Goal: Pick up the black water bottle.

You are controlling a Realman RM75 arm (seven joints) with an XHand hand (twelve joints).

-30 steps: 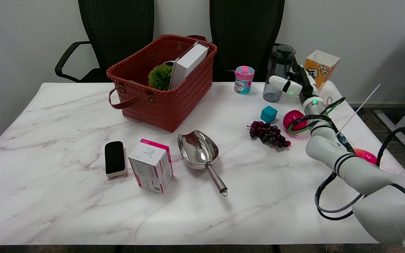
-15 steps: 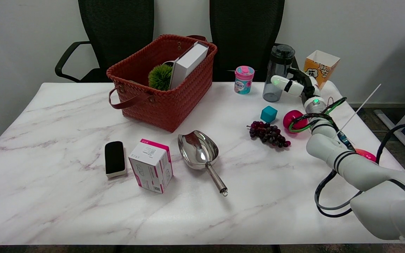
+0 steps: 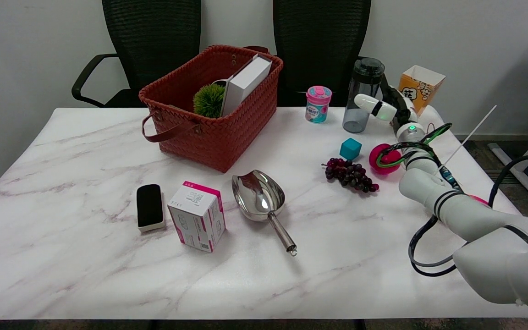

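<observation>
The black water bottle (image 3: 360, 94), smoky grey with a black lid, stands upright at the table's far right. My right hand (image 3: 390, 109) is at its right side. The white thumb (image 3: 370, 104) lies across the front of the bottle's body, and the dark fingers reach behind it, mostly hidden. The bottle's base rests on the table. Whether the fingers press on it does not show.
Near the bottle stand a pink-lidded jar (image 3: 317, 104) and an orange paper box (image 3: 419, 86). A teal cube (image 3: 350, 149), grapes (image 3: 350, 174) and a pink ball (image 3: 382, 159) lie left of my forearm. A red basket (image 3: 209, 133), metal scoop (image 3: 259, 197), pink box (image 3: 197, 215) and black eraser (image 3: 149, 206) are further left.
My hand has barely moved beside the bottle, and the thumb still lies across its body. The bottle stands where it was.
</observation>
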